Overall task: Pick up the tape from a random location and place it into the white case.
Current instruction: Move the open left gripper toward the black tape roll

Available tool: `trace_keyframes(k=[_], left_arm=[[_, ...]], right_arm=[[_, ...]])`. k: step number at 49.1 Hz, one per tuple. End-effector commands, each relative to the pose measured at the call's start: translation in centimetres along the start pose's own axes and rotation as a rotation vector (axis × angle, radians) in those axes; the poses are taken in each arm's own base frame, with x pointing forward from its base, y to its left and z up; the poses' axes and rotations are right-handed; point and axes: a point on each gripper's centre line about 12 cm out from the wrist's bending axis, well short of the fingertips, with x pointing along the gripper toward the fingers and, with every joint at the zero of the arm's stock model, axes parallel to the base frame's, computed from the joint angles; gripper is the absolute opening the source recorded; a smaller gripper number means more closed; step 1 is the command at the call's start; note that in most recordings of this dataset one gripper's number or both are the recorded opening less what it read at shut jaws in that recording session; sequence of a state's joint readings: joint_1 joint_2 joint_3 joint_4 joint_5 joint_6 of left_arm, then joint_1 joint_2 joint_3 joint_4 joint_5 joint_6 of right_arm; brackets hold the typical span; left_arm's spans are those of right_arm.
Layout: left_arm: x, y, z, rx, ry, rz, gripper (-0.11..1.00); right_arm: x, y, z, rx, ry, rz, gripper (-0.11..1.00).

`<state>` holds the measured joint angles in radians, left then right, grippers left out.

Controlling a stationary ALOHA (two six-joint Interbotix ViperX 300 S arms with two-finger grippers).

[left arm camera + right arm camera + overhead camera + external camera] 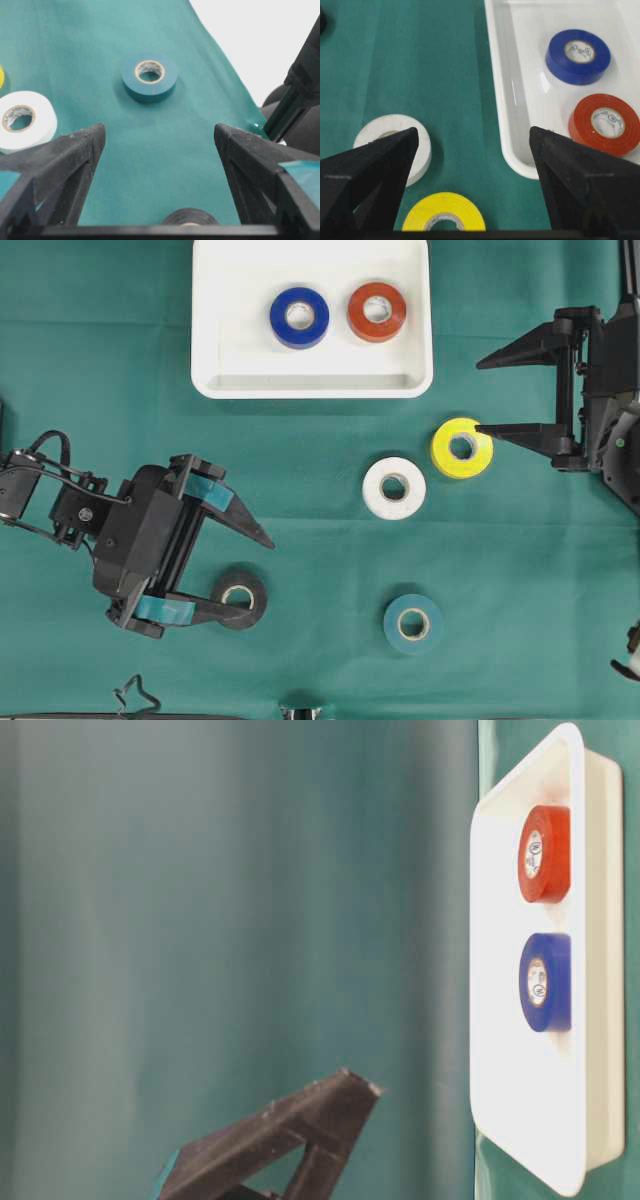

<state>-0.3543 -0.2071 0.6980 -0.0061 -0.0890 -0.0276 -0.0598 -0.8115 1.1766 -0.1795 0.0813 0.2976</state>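
So the white case (312,385) sits at 12 o'clock on the green cloth (120,360) w/ two rolls already in it, blue tape (299,317) and red tape (377,311) side by side, apart, flat on the floor of the tray, so prob 2 done and 4 left to go. Loose ones: yellow tape (462,447) around 2 o'clock from table center, white tape (394,487) just beside it toward the middle, teal tape (413,623) at about 5, and black tape (239,596) at 7. Left gripper (258,575) is wide apart, holding nothing, and it's lined up on the black roll: the overhead view shows its lower finger overlapping that roll's near side, can't tell if it's touching or just above it. In the left wrist view the black roll peeks up at 6 o'clock btwn the fingers, so my guess is black is the next pick, jaws spread so they can straddle it. Right gripper (478,396) also spread wide and empty, parked at 3 o'clock w/ one fingertip right at the yellow roll's edge, likely waiting its turn. All rolls lie flat, hole up, which makes an across-the-roll pinch the easy option imo.
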Motion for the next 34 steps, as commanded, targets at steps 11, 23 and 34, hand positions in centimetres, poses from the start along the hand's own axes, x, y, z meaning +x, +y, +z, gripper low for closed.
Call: trace_keyframes(k=[11,23,34], left_arm=[[0.1,-0.1,1.3,-0.009,0.110,0.002,0.95],[1.0,-0.1,2.0,-0.009,0.324,0.009,0.95],[1.6,-0.1,3.2,-0.004,0.486,0.015,0.95]], right_arm=[[-0.1,0.1,1.2,-0.003,-0.032,0.004,0.85],[-0.1,0.2,1.2,-0.003,-0.032,0.004,0.85],[-0.1,0.2,1.2,-0.003,-0.032,0.004,0.85]])
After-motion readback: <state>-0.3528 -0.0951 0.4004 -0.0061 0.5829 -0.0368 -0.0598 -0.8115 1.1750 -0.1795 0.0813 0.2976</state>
